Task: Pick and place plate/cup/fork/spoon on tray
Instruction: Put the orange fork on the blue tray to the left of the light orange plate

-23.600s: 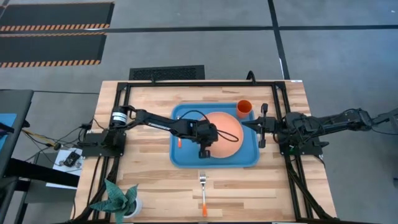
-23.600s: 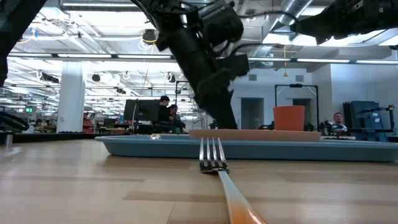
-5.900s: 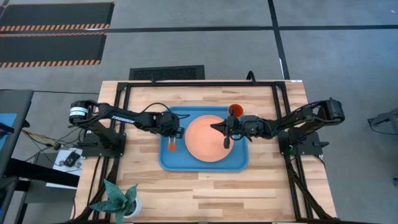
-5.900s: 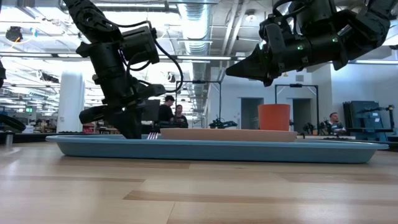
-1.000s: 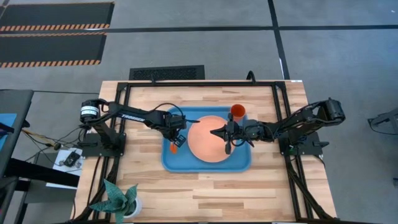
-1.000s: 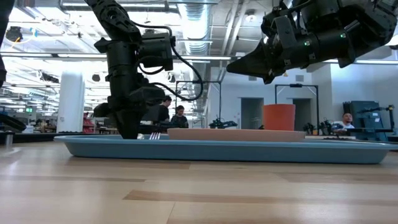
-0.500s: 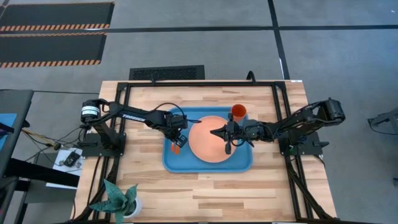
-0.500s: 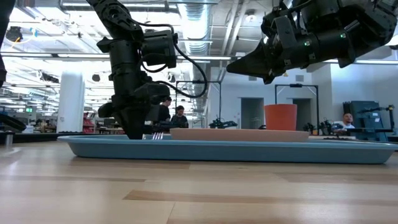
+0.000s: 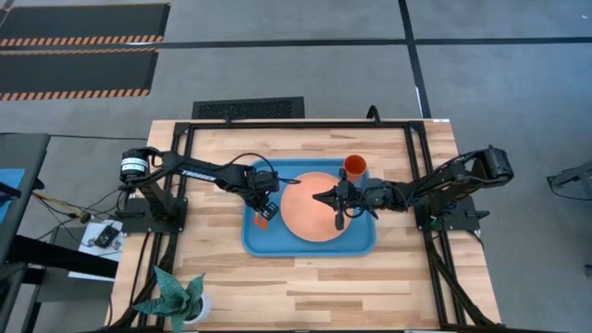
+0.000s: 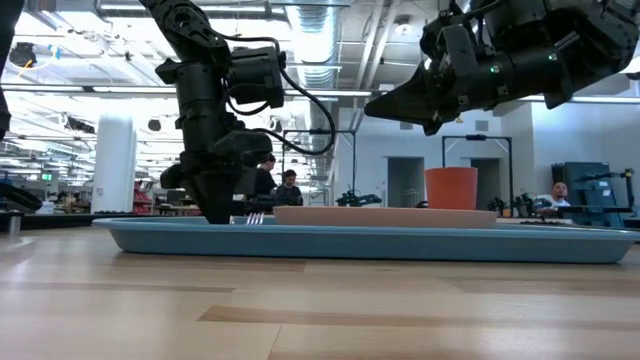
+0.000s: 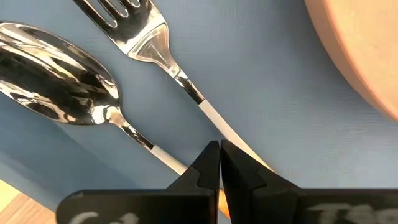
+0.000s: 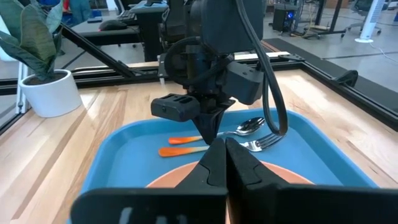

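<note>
Start at the left of the worktop (image 9: 222, 287): your left gripper (image 9: 263, 209) sits low over the left strip of the tray (image 9: 305, 248). In its wrist view the fingers (image 11: 208, 168) are pressed together right at the fork (image 11: 163, 53) handle, and it is hard to say whether they pinch it or merely rest beside it. The right wrist view shows the same gripper tip down at the orange handles. Treat the fork as set down or very nearly so, with the release not confirmed.

Just beside the fork lies the spoon (image 11: 68, 84), flat on the blue tray floor, bowl up, touched by nothing. That one reads as finished.

Moving right, the plate (image 9: 310, 208) lies flat in the middle of the tray, filling roughly half its width. Done as well.

Above the plate's right edge your right gripper (image 9: 321, 197) hangs clear of it, fingers (image 12: 214, 163) closed and carrying nothing.

Farthest right, the cup (image 9: 354, 166) stands upright at the tray's far right corner; the low view puts it behind the plate, apparently inside the rim.

So all four pieces appear to be on the tray. What is left, by my reading, is for you to free the left gripper from the fork and lift both arms away.
</note>
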{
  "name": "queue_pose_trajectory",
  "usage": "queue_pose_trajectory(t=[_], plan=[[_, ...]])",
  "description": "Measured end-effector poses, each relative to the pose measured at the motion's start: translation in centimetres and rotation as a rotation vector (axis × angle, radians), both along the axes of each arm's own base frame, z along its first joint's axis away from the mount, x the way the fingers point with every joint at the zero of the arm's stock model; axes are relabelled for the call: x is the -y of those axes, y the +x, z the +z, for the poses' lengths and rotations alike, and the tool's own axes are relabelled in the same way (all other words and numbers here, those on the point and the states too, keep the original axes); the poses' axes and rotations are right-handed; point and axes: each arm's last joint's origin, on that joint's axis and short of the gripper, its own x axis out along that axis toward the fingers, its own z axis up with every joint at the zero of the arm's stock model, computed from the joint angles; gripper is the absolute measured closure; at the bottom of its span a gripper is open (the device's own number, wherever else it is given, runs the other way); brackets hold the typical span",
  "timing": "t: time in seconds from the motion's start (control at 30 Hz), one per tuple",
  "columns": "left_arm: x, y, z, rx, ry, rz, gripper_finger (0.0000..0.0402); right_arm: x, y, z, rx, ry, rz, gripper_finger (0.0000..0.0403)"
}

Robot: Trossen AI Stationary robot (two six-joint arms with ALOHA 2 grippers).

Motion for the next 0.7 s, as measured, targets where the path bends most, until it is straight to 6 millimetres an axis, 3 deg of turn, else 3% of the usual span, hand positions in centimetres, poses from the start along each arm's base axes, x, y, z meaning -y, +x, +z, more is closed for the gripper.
queue_pose_trajectory(t=[0.7], plan=[[0.58, -0.02, 0.04, -0.004, -0.022, -0.053, 0.0401, -0.01, 0.00, 0.00, 0.000, 0.001, 0.000, 0.0397]])
